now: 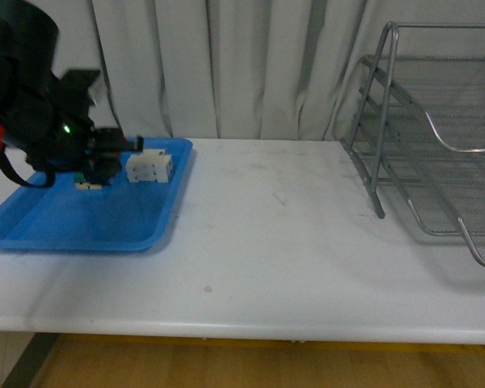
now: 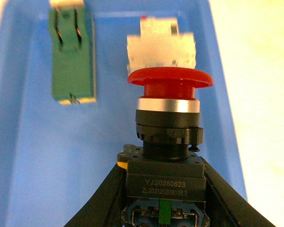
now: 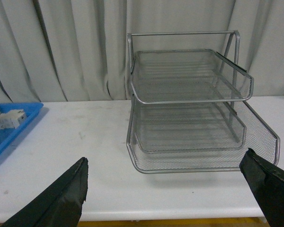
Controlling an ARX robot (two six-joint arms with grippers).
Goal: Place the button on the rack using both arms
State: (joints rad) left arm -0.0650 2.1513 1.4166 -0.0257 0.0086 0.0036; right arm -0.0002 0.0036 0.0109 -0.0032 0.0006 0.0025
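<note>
My left gripper [image 2: 163,189] is shut on the button [image 2: 166,137], clamping its dark blocky body, with the red mushroom cap pointing away from the wrist. In the front view the left arm [image 1: 32,97] hangs over the blue tray [image 1: 89,222] at the far left, and the button itself is hidden behind the arm there. The silver wire rack [image 1: 436,145] stands at the table's far right and fills the middle of the right wrist view [image 3: 194,109]. My right gripper [image 3: 170,194] is open and empty, facing the rack from the table's front edge. It is out of the front view.
A white rectangular block [image 1: 149,167] and a green-topped switch block [image 2: 72,61] lie in the blue tray [image 2: 23,156], just beyond the held button. A grey curtain [image 1: 226,65] hangs behind the white table [image 1: 275,242].
</note>
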